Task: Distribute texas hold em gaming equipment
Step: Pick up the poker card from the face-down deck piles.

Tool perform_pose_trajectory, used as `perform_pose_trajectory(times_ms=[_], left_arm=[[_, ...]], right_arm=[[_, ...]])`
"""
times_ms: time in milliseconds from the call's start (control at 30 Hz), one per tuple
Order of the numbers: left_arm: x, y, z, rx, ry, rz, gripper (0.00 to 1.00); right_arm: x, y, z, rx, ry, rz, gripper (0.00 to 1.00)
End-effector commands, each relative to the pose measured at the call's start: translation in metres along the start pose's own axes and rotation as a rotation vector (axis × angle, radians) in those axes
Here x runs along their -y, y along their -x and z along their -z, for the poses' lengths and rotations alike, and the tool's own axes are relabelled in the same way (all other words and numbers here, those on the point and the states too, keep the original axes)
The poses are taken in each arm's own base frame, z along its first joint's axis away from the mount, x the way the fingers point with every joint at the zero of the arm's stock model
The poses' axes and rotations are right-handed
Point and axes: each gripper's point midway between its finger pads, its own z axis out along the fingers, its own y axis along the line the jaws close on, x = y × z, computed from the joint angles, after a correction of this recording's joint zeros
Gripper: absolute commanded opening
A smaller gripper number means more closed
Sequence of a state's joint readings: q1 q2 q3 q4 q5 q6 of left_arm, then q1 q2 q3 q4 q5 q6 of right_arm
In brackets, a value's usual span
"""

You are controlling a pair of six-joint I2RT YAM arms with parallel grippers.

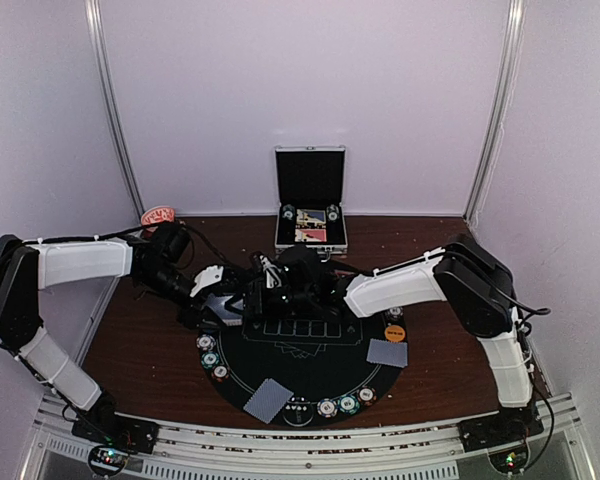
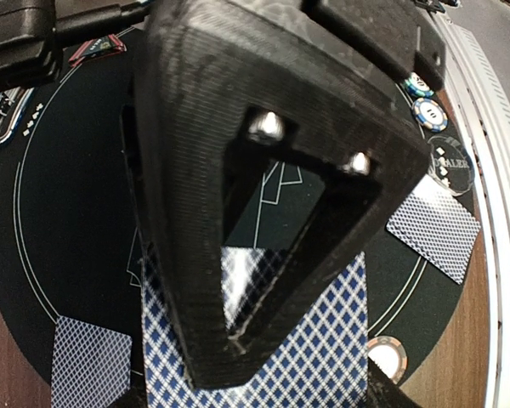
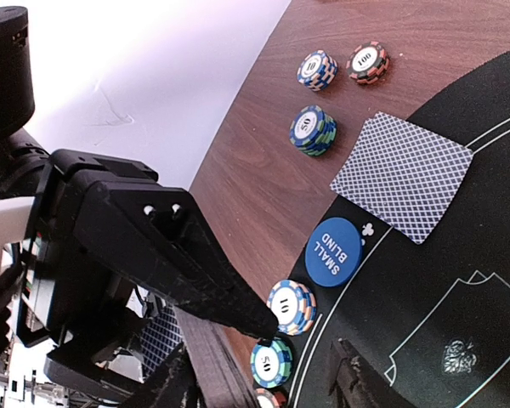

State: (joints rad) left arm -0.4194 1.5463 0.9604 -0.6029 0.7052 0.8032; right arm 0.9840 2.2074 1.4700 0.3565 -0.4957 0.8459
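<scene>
**Cards pinched in left claw; right claw facing them**

Left side: chip stacks sit on the left rim of the round black mat. The right wrist view shows a blue disc lying flat on the mat's rim beside such stacks.

Left claw: closed part-way onto the blue-diamond card backs. I cannot tell whether it holds one card or a thin pack, since its black finger hides the edge. The cards' long axis runs along the fingers, out from the wrist.

Middle: both claws meet over the far left part of the mat. From overhead they are one dark tangle, and the jaws cannot be told apart there. At the front rim lie a card and more chips. The open case stands behind; its contents are too small to read.

Right claw: jaws apart, nothing between the tips. A patch of card back shows behind its upper finger, so the held cards lie just to its left.

Judgement: the right claw is the nearer free one, and the next move turns on it closing across the cards' free short end.

Right side: another card lies flat, with an orange disc just beyond it.
</scene>
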Motion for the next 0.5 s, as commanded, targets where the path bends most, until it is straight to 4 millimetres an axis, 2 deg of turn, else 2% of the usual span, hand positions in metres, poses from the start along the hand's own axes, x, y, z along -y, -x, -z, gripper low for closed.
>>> perform_pose_trajectory(times_ms=[0, 133, 267, 367, 467], left_arm=[[-0.002, 0.009, 0.006, 0.036, 0.017, -0.038, 0.59], [-0.002, 0.009, 0.005, 0.035, 0.015, -0.038, 0.59], [-0.003, 0.009, 0.005, 0.036, 0.016, -0.038, 0.59], [-0.003, 0.008, 0.004, 0.033, 0.014, -0.036, 0.59], [-0.003, 0.007, 0.003, 0.031, 0.011, -0.033, 0.59]], right_arm=[[0.010, 0.005, 0.003, 0.019, -0.051, -0.004, 0.49], [0.022, 0.006, 0.019, 0.039, -0.089, -0.018, 0.41], [0.025, 0.008, 0.030, 0.047, -0.093, -0.027, 0.36], [0.019, 0.005, 0.032, 0.030, -0.063, -0.028, 0.33], [0.003, 0.002, 0.033, 0.013, 0.028, -0.046, 0.27]])
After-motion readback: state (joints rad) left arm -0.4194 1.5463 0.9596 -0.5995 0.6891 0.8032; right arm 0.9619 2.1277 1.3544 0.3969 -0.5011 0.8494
